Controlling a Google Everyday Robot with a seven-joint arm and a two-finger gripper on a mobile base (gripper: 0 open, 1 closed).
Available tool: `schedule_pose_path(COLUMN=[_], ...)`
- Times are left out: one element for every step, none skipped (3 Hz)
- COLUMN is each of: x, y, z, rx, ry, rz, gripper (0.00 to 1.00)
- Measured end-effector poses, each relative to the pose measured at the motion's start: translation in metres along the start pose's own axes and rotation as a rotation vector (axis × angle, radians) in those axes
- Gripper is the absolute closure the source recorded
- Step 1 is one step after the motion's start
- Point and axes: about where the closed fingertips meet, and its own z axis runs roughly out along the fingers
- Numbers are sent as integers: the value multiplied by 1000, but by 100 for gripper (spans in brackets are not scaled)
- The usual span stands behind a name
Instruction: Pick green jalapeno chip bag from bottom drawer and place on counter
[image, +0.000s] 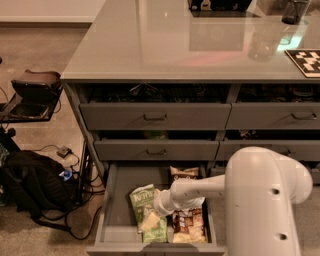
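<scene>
Hand (157, 209) at green jalapeno chip bag (150, 222) in bottom drawer (118, 200); my grip: cannot tell. Bag looks light, crinkly, slippery; I'd pinch an edge.

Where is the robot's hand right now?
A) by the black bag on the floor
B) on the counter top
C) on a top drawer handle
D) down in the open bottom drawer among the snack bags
D: the hand is in the pulled-out bottom drawer, by the pale green chip bag.
</scene>
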Motion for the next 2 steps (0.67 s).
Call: schedule_pose_path(x=[8, 15], y=[6, 11], z=[40, 68], rx=[-41, -73], ry=[-21, -29], rz=[35, 62], gripper=[0, 0])
